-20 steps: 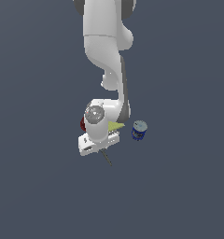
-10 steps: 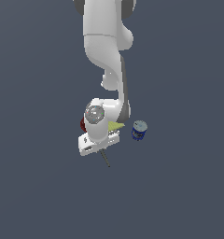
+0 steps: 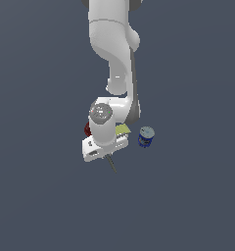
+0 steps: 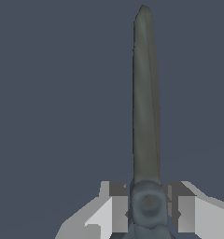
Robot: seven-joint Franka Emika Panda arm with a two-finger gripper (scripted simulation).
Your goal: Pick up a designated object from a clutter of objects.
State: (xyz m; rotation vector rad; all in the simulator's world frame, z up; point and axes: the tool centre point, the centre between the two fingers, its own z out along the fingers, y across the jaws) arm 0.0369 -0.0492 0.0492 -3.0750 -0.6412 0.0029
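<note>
my gripper (image 4: 148,205): clamped on scissors (image 4: 145,98) at the pivot | blue-and-white can (image 3: 146,137): near, apart | sponge (image 3: 122,129), red bowl (image 3: 87,129): half hidden behind my wrist

The can (image 3: 146,137) is sitting at the exterior view's right of the sponge (image 3: 122,129); the bowl (image 3: 87,129) is lying at its left.

Item count, exterior view:
- One blue-and-white cylindrical can (image 3: 146,137).
- One flat yellow sponge (image 3: 123,129), partly hidden.
- One red bowl (image 3: 87,129), mostly hidden.
- One pair of scissors with long dark grey blades (image 3: 111,164) (image 4: 145,107); handles not visible.

Total: four objects.
</note>
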